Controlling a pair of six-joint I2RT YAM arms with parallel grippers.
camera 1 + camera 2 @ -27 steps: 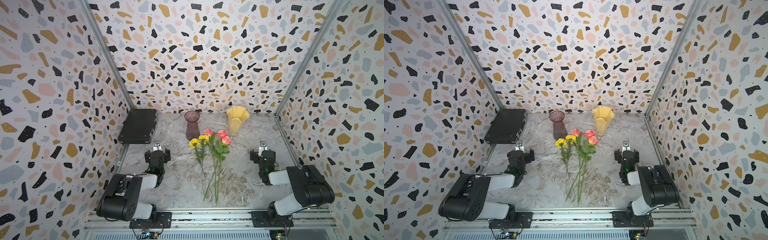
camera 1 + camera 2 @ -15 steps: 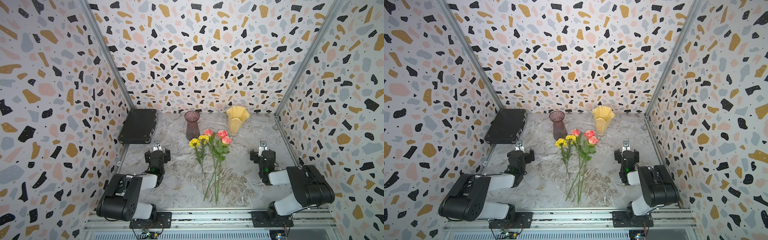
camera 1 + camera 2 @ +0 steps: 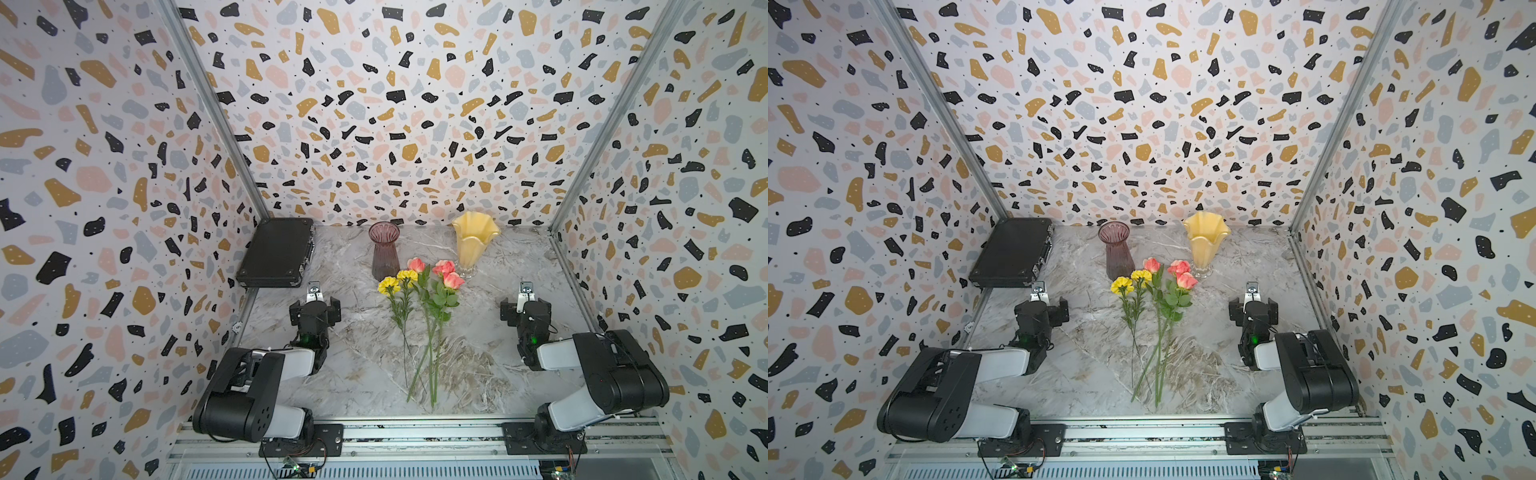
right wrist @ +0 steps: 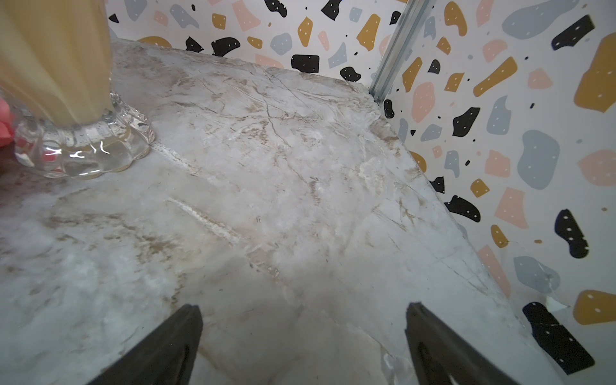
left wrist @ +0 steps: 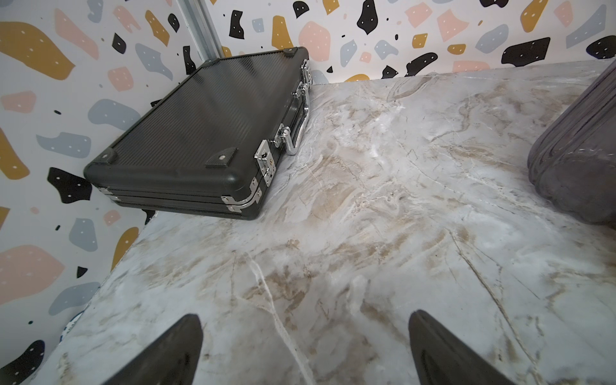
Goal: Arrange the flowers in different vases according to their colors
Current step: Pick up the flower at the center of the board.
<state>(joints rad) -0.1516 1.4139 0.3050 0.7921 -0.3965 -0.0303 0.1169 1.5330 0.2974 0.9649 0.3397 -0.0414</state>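
Observation:
Five flowers lie together on the marble table (image 3: 357,374), blooms toward the back. The pink roses (image 3: 444,267) (image 3: 1179,266) lie on the right of the bunch. The yellow blooms (image 3: 389,285) (image 3: 1121,285) are on its left. Just behind them stand the purple ribbed vase (image 3: 385,253) (image 5: 580,160) and the yellow wavy-rimmed vase (image 3: 474,242) (image 4: 60,60), both holding no flowers. My left gripper (image 5: 305,320) (image 3: 314,305) rests low, left of the flowers, open and holding nothing. My right gripper (image 4: 303,310) (image 3: 526,305) rests to their right, also open and holding nothing.
A shut black case (image 3: 277,251) (image 5: 206,133) lies in the back left corner, ahead of the left gripper. Terrazzo-patterned walls close in the table on three sides. A metal rail (image 3: 415,432) runs along the front edge under both arm bases.

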